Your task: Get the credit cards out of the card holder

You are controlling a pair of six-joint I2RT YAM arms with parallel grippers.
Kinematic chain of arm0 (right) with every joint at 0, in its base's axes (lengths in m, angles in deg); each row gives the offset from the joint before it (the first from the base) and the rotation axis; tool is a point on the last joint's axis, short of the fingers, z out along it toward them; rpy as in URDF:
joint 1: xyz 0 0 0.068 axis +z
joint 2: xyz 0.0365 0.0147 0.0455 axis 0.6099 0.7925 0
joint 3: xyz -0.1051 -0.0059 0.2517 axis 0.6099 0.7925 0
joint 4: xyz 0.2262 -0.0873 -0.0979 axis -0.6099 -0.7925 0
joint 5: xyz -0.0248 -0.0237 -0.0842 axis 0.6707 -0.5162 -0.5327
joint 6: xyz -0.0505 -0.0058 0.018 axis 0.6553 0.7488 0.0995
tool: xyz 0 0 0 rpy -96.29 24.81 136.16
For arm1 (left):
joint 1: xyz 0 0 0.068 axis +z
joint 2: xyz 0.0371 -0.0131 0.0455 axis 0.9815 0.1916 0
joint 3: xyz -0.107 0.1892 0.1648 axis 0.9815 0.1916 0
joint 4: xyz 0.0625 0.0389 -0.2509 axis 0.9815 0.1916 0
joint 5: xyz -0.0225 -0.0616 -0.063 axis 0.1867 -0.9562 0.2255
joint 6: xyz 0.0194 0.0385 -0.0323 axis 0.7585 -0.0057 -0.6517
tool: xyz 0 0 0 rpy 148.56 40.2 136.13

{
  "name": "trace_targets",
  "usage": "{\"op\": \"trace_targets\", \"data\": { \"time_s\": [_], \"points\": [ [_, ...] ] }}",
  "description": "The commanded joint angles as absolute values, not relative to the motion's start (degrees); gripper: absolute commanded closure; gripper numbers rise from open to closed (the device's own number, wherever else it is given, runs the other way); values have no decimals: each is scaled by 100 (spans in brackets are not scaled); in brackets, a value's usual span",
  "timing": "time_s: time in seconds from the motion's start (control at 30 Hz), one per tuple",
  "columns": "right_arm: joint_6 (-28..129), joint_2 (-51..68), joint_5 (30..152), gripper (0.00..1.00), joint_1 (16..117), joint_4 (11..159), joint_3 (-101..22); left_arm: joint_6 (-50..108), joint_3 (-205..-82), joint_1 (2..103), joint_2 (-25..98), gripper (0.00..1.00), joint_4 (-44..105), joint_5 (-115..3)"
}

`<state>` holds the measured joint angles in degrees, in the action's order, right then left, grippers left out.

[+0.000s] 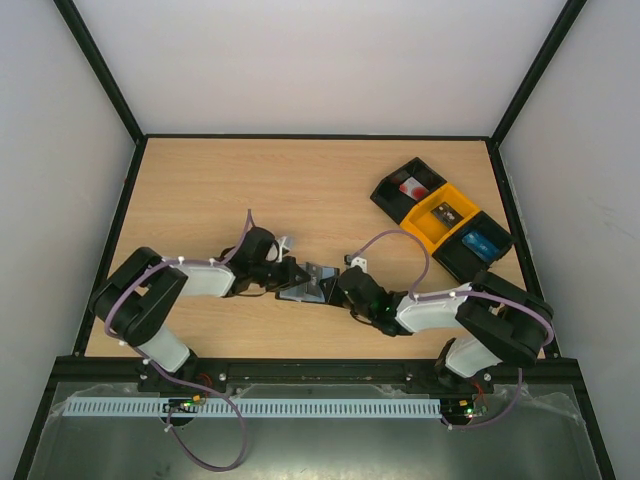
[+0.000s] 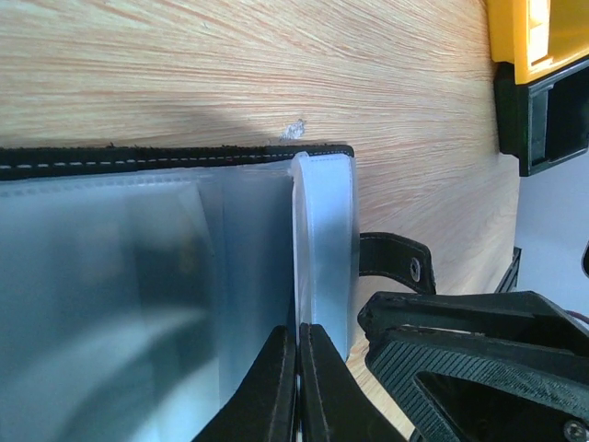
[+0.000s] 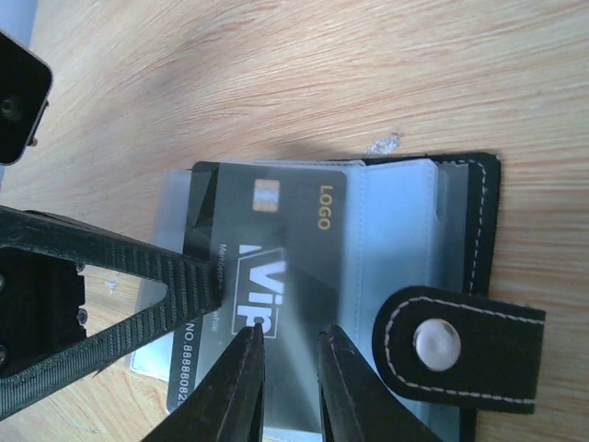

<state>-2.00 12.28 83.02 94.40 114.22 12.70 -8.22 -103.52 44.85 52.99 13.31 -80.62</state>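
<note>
Bare bench (image 1: 250, 190) stretches left of and beyond the card holder (image 1: 312, 283), which lies open mid-bench, towards the near edge. A row of black and yellow bins (image 1: 440, 215) takes up the far right. The left hand (image 2: 296, 336) reaches in low from the left, fingers pressed together on a clear sleeve (image 2: 324, 239). The right hand (image 3: 288, 336), fingers slightly apart, straddles a black credit card (image 3: 285, 239) in its sleeve.

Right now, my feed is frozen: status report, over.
Left gripper shut on clear sleeve. Right gripper slightly open over dark VIP card, card inside card holder. Bins away, nothing blocking.
</note>
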Motion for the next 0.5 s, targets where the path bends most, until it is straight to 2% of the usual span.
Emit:
{"op": "trace_targets", "data": {
  "time_s": [0.0, 0.1, 0.47],
  "points": [
    [-131, 1126, 8156, 81, 9394, 11252, 1160, -969, -10202, 4478, 5414, 98, 840, -8246],
    [-114, 1130, 8130, 81, 9393, 11233, 1133, -1051, -10165, 4483, 5402, 98, 697, -8274],
    [-50, 1696, 8292, 90, 9314, 11549, 1086, -1013, -10043, 4470, 5446, 98, 704, -8133]
  ]
}}
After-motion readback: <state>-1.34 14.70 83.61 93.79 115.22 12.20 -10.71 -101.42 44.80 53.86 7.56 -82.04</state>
